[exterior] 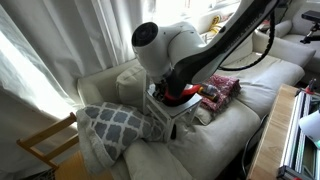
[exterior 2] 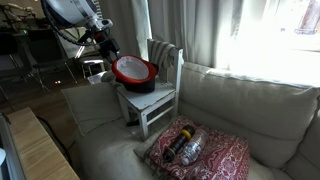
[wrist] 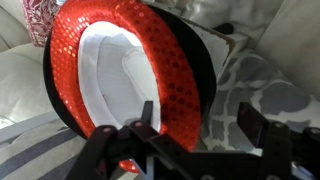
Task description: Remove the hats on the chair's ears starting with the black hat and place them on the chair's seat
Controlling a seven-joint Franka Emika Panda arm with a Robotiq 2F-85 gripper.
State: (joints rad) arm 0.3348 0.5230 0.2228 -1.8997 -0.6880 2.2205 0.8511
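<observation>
The red hat [wrist: 150, 50] lies upside down, white lining up, on top of the black hat [wrist: 205, 60]. Both rest on the seat of the white chair [exterior 2: 160, 100], which stands on the sofa. In an exterior view the red hat [exterior 2: 134, 70] covers the black hat [exterior 2: 138, 87], and the chair's ears [exterior 2: 181, 52] are bare. My gripper [wrist: 198, 125] is open just beside the stack, with the red brim's edge between its fingers. It shows at the hats' side [exterior 2: 108, 50]. In an exterior view the arm hides most of the chair, and only part of the red hat [exterior: 181, 96] shows.
A grey patterned cushion [exterior: 108, 125] lies against the chair on the cream sofa [exterior 2: 110, 150]. A red patterned cushion [exterior 2: 205, 155] with a dark object on it lies on the sofa. A natural-wood chair frame [exterior: 48, 140] stands by the curtain. A wooden table edge [exterior 2: 40, 150] is in front.
</observation>
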